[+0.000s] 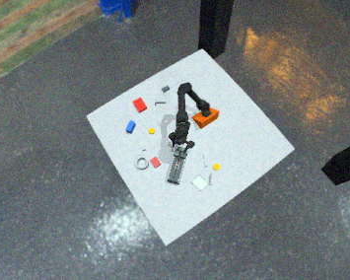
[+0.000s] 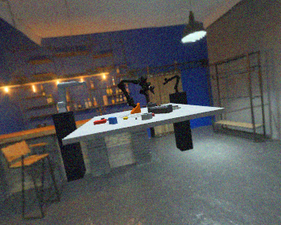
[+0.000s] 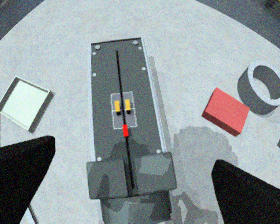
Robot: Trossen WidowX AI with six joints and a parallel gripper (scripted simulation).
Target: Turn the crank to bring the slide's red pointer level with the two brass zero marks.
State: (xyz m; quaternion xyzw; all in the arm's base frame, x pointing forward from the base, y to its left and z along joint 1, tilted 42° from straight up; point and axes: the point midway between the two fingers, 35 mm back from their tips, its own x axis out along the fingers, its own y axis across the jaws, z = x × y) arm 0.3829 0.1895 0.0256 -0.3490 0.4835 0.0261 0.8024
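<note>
Crank machine (image 1: 175,173) (image 2: 161,108) (image 3: 102,90), dark grey, oblong, on the pale tabletop (image 1: 245,148) (image 2: 200,109) (image 3: 56,40); long axis nearly upright in the wrist view, far end leaning slightly left. Slot lengthwise along its top. Red pointer (image 3: 125,131) in the slot, off level, between the paired brass zero marks (image 3: 117,106) and the thick housing (image 3: 153,172). Black gripper (image 1: 181,146) (image 2: 149,89) (image 3: 136,159) above the housing end, fingers wide apart, nothing held. Red block (image 1: 156,162) (image 3: 226,111) to the machine's right in the wrist view, apart from it.
</note>
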